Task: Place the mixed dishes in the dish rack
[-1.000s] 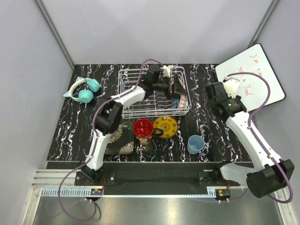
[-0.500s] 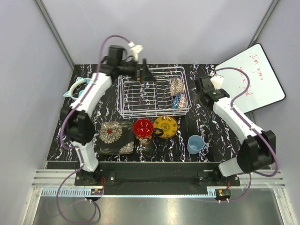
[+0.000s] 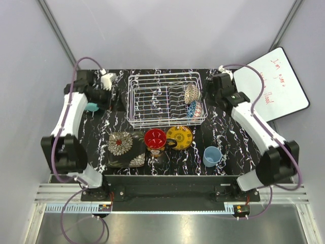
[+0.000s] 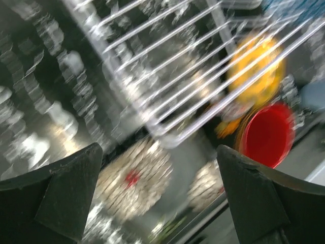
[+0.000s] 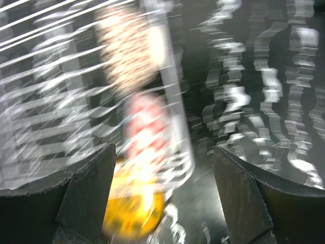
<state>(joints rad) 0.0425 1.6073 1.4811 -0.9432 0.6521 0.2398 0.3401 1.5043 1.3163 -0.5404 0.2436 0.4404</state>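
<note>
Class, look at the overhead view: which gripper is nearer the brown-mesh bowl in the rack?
Right. The right gripper hovers just right of the brown-mesh bowl; the left gripper sits past the opposite, left end of the dish rack.

A black tabletop veined with white marbling (image 3: 233, 147) is seen from above, enclosed by plain grey walls (image 3: 162, 30). At two o'clock, a white rectangular whiteboard with red handwriting (image 3: 284, 86) is set askew, one corner over the tabletop's edge. At ten o'clock, only a small part of teal plastic headphones (image 3: 92, 107) is shown.
</note>
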